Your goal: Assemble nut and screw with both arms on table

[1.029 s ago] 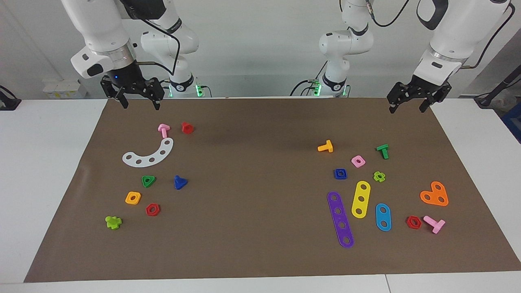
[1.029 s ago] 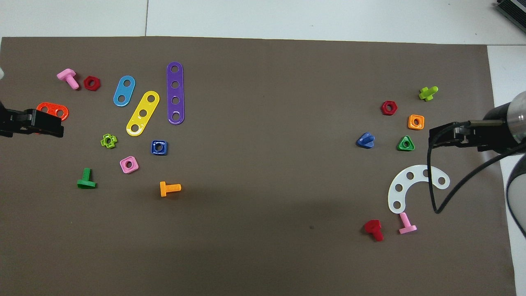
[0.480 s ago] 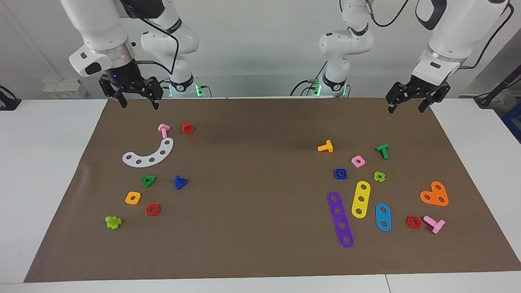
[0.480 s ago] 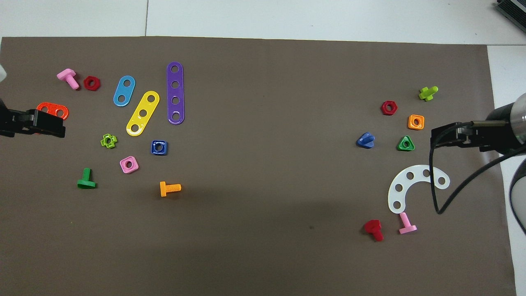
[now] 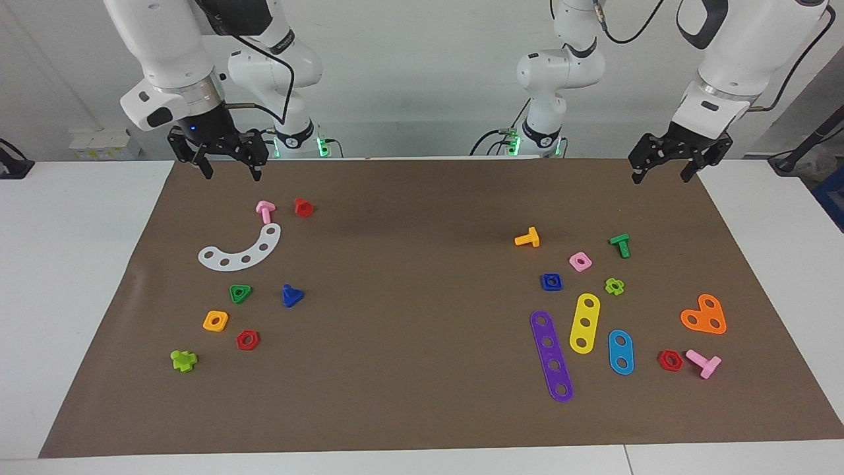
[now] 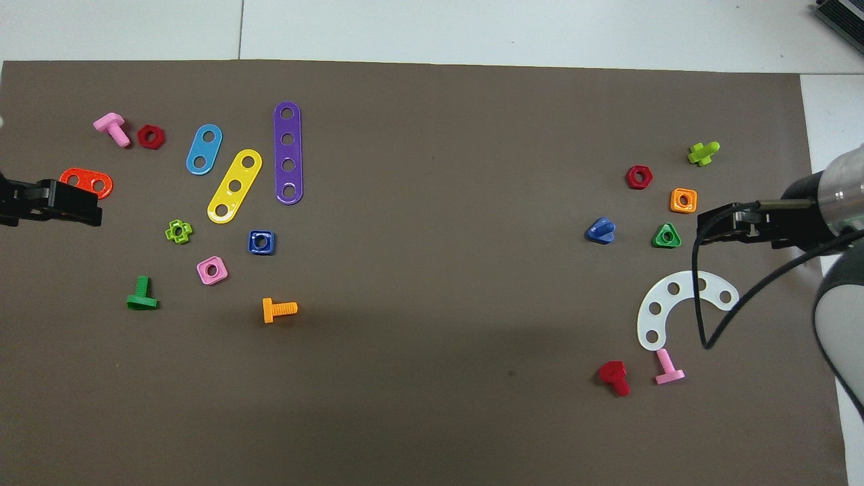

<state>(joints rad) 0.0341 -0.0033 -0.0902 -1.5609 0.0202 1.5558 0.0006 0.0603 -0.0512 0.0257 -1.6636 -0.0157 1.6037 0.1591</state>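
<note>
The dark-blue square nut point(image 5: 551, 282) point(image 6: 261, 241) lies flat on the brown mat point(image 5: 422, 343) of the table, toward the left arm's end, beside a pink square nut point(image 5: 580, 261). The dark-blue screw point(image 5: 291, 295) point(image 6: 600, 231) with the triangular head lies toward the right arm's end, beside a green triangular nut point(image 5: 241, 293). My right gripper point(image 5: 233, 173) point(image 6: 715, 226) hangs open and empty over the right arm's end of the mat. My left gripper point(image 5: 659, 177) point(image 6: 67, 206) hangs open and empty over the mat at its own end.
Around the nut lie purple point(image 5: 551, 355), yellow point(image 5: 584, 322) and blue point(image 5: 620, 351) strips, an orange screw point(image 5: 528, 238), a green screw point(image 5: 620, 245) and an orange heart plate point(image 5: 705, 315). Around the screw lie a white arc point(image 5: 241, 249), pink point(image 5: 265, 210) and red point(image 5: 303, 207) screws.
The right gripper has barely moved, and its fingers stand slightly closer together. The left gripper has barely moved. No part on the mat has moved.
</note>
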